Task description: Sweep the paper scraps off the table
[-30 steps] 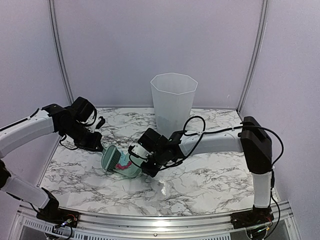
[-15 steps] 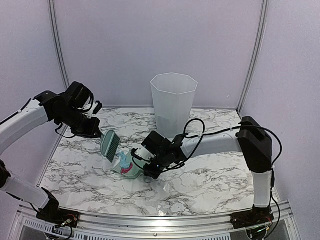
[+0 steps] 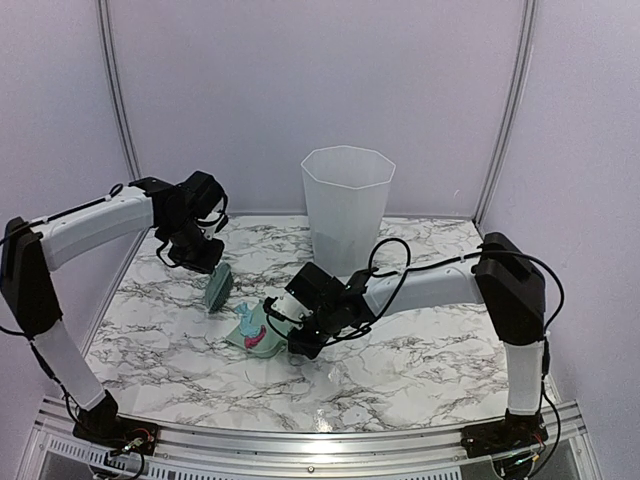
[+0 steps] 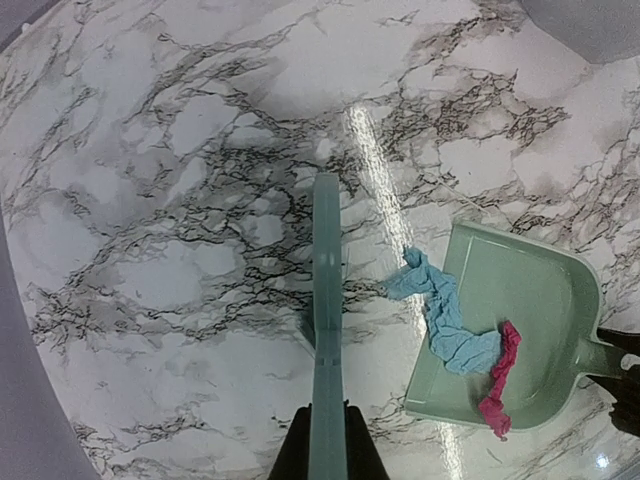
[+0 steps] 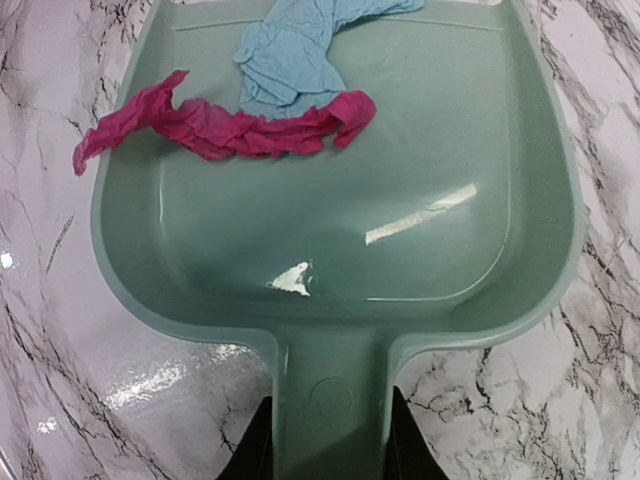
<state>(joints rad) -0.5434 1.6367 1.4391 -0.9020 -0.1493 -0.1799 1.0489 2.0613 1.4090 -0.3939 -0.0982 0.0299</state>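
A light blue paper scrap (image 5: 295,55) and a magenta pink scrap (image 5: 225,125) lie in the mint-green dustpan (image 5: 400,190). In the left wrist view the blue scrap (image 4: 445,315) hangs over the pan's front lip onto the table (image 4: 150,200); the pink scrap (image 4: 500,375) lies behind it. My right gripper (image 5: 328,445) is shut on the dustpan's handle; the pan (image 3: 252,328) rests on the table. My left gripper (image 4: 327,450) is shut on the mint-green brush (image 4: 326,300), held above the table left of the pan; it also shows in the top view (image 3: 217,288). No dark scraps are in view.
A tall translucent white bin (image 3: 346,205) stands at the back centre of the table (image 3: 430,360). Purple walls close in the back and sides. A metal rail (image 3: 300,440) runs along the near edge.
My left arm has swung the brush away from the dustpan toward the back. The dustpan has stayed almost in place, with the scraps in it.
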